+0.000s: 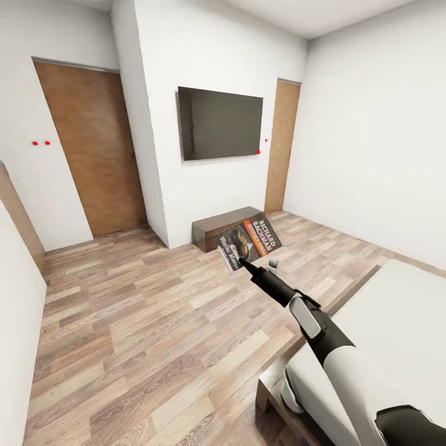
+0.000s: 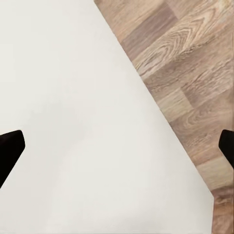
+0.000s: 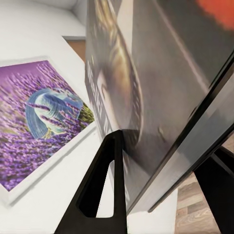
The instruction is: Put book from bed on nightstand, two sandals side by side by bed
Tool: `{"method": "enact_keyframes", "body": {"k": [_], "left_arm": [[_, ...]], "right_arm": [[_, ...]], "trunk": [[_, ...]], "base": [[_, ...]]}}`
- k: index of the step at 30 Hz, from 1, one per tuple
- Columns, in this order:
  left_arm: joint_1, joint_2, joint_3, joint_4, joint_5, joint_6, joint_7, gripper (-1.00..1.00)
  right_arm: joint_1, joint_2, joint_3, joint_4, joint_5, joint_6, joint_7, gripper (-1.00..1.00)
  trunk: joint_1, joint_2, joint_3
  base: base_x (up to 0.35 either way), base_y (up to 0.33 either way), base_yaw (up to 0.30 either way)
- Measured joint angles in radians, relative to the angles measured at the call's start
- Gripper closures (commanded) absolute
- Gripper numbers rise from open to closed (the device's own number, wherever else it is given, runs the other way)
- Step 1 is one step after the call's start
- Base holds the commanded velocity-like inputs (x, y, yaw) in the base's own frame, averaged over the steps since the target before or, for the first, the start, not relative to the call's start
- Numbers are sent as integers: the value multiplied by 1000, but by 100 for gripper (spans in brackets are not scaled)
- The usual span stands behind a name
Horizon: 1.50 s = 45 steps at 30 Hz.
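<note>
White walls enclose the bedroom, with a brown wood-plank floor (image 1: 155,322), a light wooden door (image 1: 93,148) on the left and a dark wall-mounted screen (image 1: 220,122) ahead. Below the screen a long low dark cabinet (image 1: 214,228) stands against the wall. The right arm reaches forward over the floor, and the right gripper (image 1: 241,262) is clamped on the lower edge of the book (image 1: 251,240), holding it up in the air with its dark cover, orange band and white lettering facing the head camera. In the right wrist view the book (image 3: 161,92) sits between the two black fingers (image 3: 105,185), with a framed purple picture (image 3: 44,122) on the wall behind. The bed (image 1: 396,310), pale mattress on a dark frame, lies at the lower right. In the left wrist view the left gripper's black fingertips (image 2: 9,151) stand wide apart over a white surface (image 2: 83,112) beside floor planks.
</note>
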Motion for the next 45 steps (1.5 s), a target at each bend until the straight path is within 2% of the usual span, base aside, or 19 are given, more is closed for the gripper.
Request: {"method": "enact_keyframes", "body": {"k": [4, 11, 16, 25, 29, 34, 35, 36, 38, 44, 45], "left_arm": [[-67, 1, 3, -9, 29, 4, -3, -100], [-176, 0, 2, -18, 142, 31, -5, -100], [-249, -11, 2, -23, 188, 51, -7, -100], [-290, -123, 0, -55, 209, 55, -2, -100], [-293, -155, 1, -63, 211, 53, -1, -100], [-295, -199, 1, -72, 212, 50, 0, -100], [-295, -200, 2, -72, 211, 50, 0, -100], [-296, -216, 0, -79, 212, 50, 0, -100], [-296, -232, 0, -83, 211, 49, 0, -100], [-296, -270, -3, -90, 207, 46, 0, -100], [-296, -270, -3, -90, 207, 45, 0, -100]], "right_arm": [[0, 1, 9, 0, 0, -1, -16, 100], [0, 6, 16, 2, 2, -1, -46, 100], [0, 13, 22, 1, 13, -3, -83, 100], [0, 29, 26, 1, 48, -12, -158, 100], [0, 36, 27, 3, 54, -44, -210, 100], [0, 57, 45, 2, 72, -62, -294, 100], [0, 57, 45, 2, 71, -62, -295, 100], [0, 60, 49, 7, 79, -64, -308, 100], [0, 61, 51, 12, 83, -66, -317, 100], [0, 57, 52, 17, 90, -67, -329, 100], [0, 57, 52, 17, 90, -67, -329, 100]], "trunk": [[0, 0, 0], [0, 0, 0], [0, 0, 0], [0, 0, 0], [0, 0, 0], [0, 0, 0], [0, 0, 0], [0, 0, 0], [0, 0, 0], [0, 0, 0], [0, 0, 0]], "base": [[0, 0, 288], [0, 0, 288], [0, 0, 288], [0, 0, 288], [0, 0, 284], [0, 0, 281], [0, 0, 280], [0, 0, 280], [0, 0, 280], [0, 0, 279], [0, 0, 278]]}}
